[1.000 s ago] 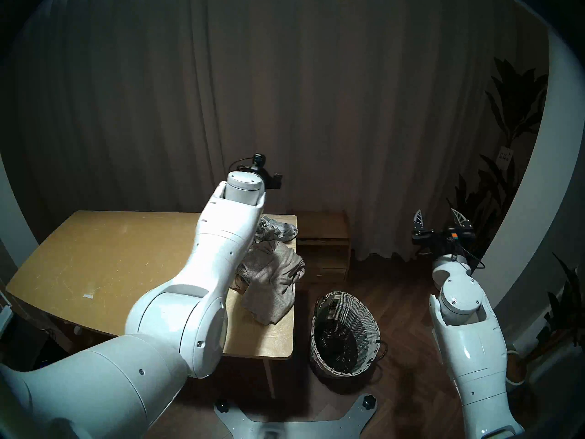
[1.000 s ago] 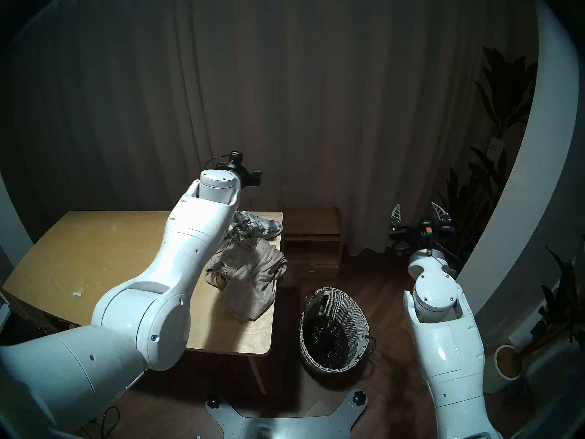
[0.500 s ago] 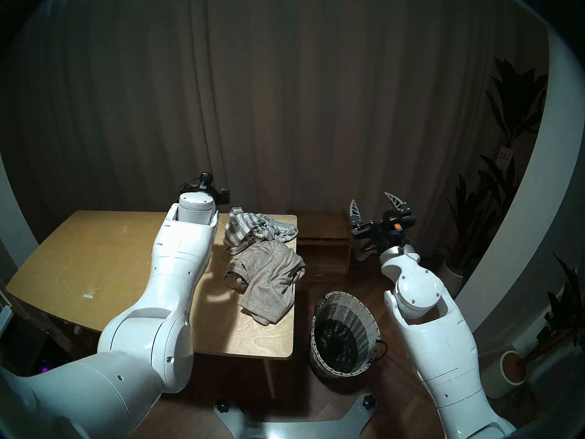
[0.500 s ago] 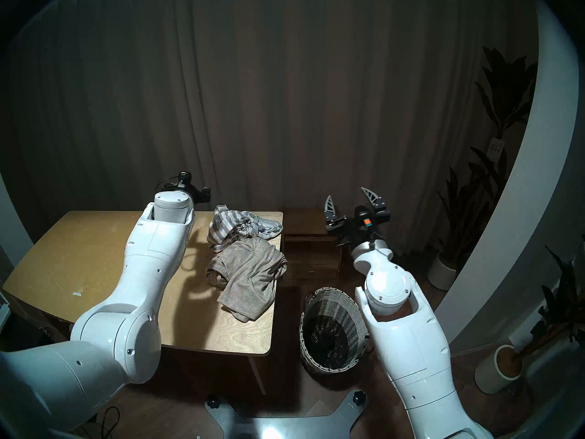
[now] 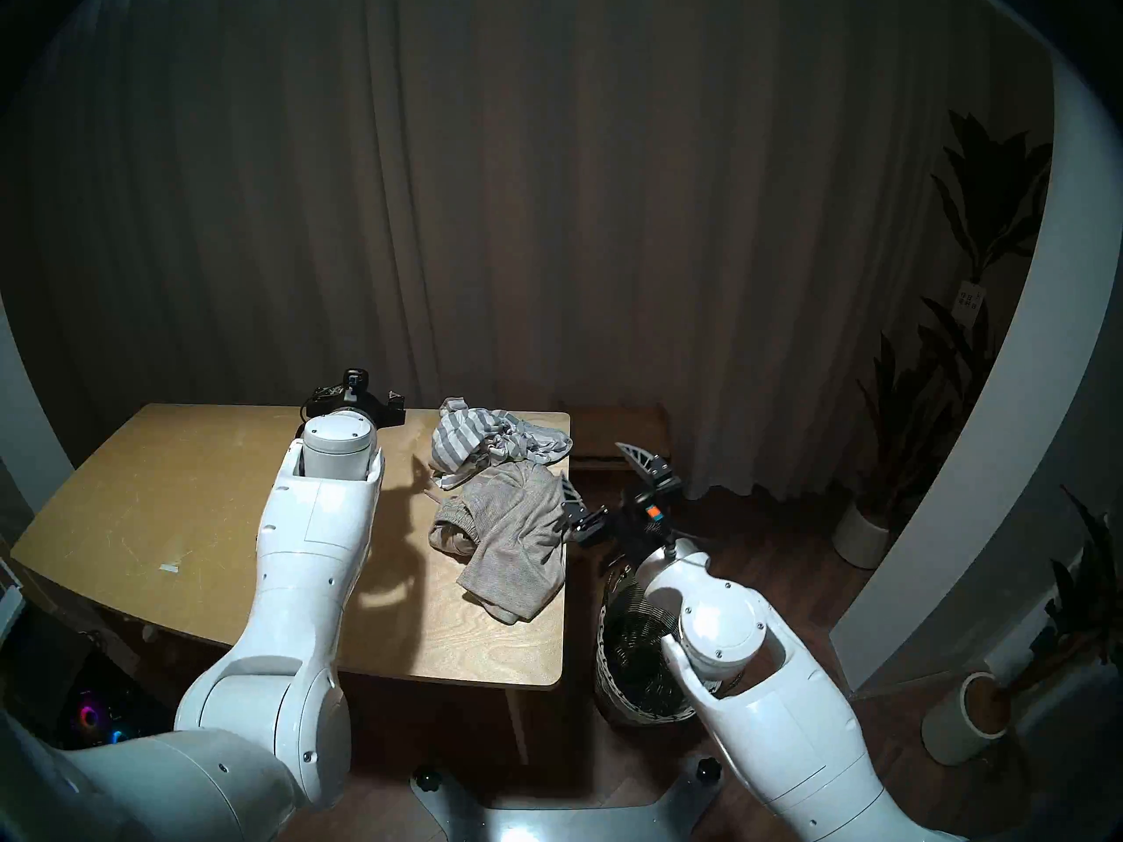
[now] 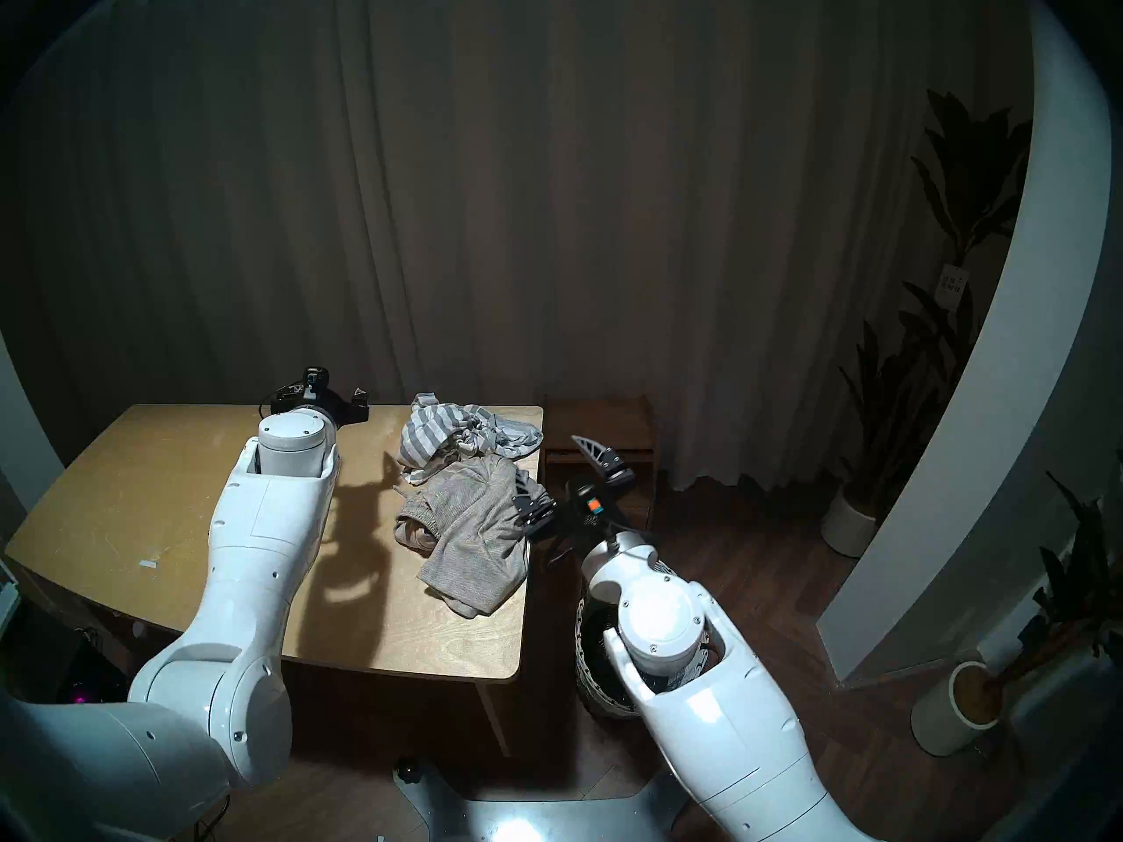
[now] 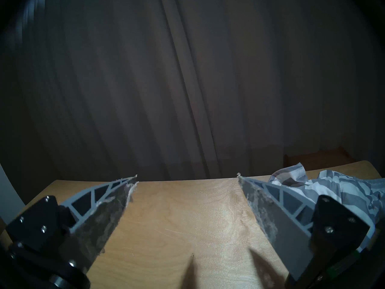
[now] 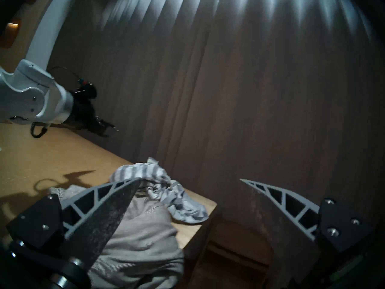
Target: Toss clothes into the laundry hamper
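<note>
- Worktop [image 5: 212, 519]: light wooden board with rounded corners, surface scuffed and scratched.
- Striped cloth [image 5: 495, 446]: grey and white, crumpled, lying at the far right corner.
- Knit top [image 5: 516, 543]: beige-grey, bunched, lying just near of the striped cloth and touching it, along the right edge.
- Small pale strip [image 5: 169, 568]: lying on the near left area, well apart from both garments.

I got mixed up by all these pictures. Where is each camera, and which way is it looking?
Head stereo left and right: up on the head, looking down at the wooden table, both white arms showing.
Left wrist: low over the table, facing the dark curtain, open left gripper at the bottom.
Right wrist: at the table's right edge, open right gripper over the beige-grey knit top.
Both wrist views share the grey-and-white striped cloth.
</note>
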`<move>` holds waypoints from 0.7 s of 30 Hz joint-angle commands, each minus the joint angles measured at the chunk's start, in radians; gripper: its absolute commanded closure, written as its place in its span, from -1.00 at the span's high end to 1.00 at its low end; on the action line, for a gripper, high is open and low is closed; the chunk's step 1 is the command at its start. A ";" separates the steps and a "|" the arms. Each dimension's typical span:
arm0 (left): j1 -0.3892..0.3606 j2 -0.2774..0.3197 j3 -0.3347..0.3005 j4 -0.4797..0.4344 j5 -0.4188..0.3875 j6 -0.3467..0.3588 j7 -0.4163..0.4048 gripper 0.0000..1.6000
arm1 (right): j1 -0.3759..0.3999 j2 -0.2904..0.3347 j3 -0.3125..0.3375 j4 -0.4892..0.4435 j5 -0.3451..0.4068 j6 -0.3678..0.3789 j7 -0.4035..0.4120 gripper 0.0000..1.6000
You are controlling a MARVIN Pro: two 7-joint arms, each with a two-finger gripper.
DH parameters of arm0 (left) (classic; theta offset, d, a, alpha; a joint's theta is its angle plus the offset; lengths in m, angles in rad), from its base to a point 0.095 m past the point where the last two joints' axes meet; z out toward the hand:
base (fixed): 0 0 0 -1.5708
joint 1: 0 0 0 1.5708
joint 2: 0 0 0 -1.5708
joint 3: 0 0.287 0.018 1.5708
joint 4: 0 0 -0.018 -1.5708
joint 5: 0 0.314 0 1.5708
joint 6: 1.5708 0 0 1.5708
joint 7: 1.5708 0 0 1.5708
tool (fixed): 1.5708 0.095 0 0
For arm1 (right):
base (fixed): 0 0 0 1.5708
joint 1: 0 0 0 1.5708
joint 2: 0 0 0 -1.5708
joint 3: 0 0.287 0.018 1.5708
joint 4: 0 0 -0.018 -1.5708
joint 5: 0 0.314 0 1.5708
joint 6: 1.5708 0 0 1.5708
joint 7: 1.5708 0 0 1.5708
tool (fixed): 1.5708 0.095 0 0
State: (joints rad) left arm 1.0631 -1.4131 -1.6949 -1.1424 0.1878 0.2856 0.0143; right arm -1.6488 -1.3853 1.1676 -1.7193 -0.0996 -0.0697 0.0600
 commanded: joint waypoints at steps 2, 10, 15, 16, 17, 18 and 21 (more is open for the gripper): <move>0.070 0.009 -0.012 -0.129 -0.022 -0.061 -0.030 1.00 | 0.010 -0.006 -0.083 0.054 -0.037 0.003 0.042 1.00; 0.153 0.014 -0.032 -0.220 -0.056 -0.105 -0.069 1.00 | 0.097 -0.011 -0.133 0.140 -0.095 0.000 0.087 1.00; 0.216 0.014 -0.045 -0.290 -0.078 -0.123 -0.095 1.00 | 0.151 -0.022 -0.141 0.140 -0.133 -0.009 0.117 1.00; 0.229 0.013 -0.046 -0.309 -0.082 -0.126 -0.100 1.00 | 0.167 -0.023 -0.142 0.144 -0.142 -0.010 0.122 1.00; 0.234 0.013 -0.047 -0.308 -0.086 -0.132 -0.105 1.00 | 0.163 -0.028 -0.136 0.140 -0.149 -0.012 0.124 1.00; 0.247 0.012 -0.049 -0.327 -0.090 -0.134 -0.111 1.00 | 0.180 -0.030 -0.136 0.143 -0.153 -0.011 0.129 1.00; 0.283 0.011 -0.056 -0.361 -0.108 -0.151 -0.132 1.00 | 0.206 -0.034 -0.127 0.157 -0.179 -0.012 0.149 1.00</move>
State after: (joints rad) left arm 1.2816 -1.4026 -1.7422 -1.4054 0.1047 0.1791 -0.0832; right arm -1.5412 -1.3925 1.0265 -1.5554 -0.2372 -0.0689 0.1806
